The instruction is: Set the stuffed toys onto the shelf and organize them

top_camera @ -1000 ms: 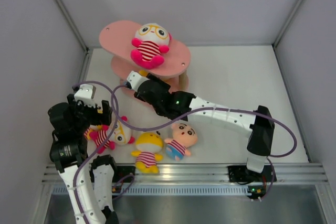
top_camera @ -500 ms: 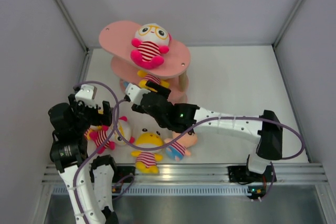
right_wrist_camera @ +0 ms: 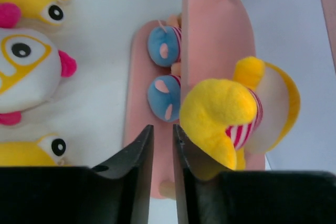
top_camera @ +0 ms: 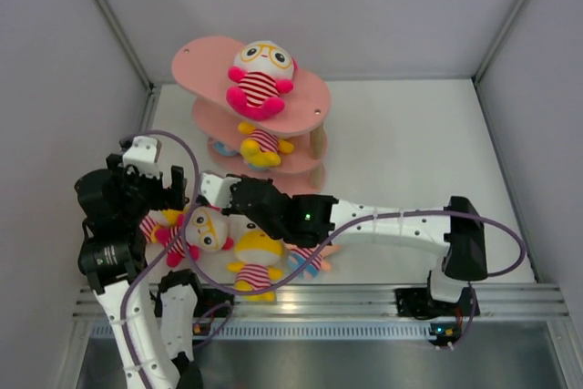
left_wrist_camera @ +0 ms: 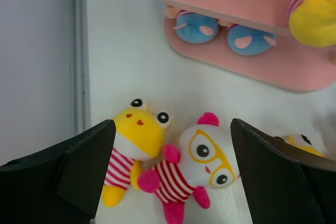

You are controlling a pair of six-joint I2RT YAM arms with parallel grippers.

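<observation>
My left gripper (left_wrist_camera: 171,127) is hanging wide open, gripping nothing, above two soft striped plush toys lying before the shelf (top_camera: 200,56): a yellow toy (left_wrist_camera: 137,135) and a glasses toy (left_wrist_camera: 205,163). My right gripper (right_wrist_camera: 163,128) is standing nearly closed with a thin slit between flat black fingers. It is empty, just off the shelf's smooth oval pink boards. On the shelf, a round-headed top toy (top_camera: 260,75) is sitting, a fuzzy middle toy (right_wrist_camera: 231,108) is lying, and rounded blue feet (left_wrist_camera: 195,27) are showing on the lowest board.
</observation>
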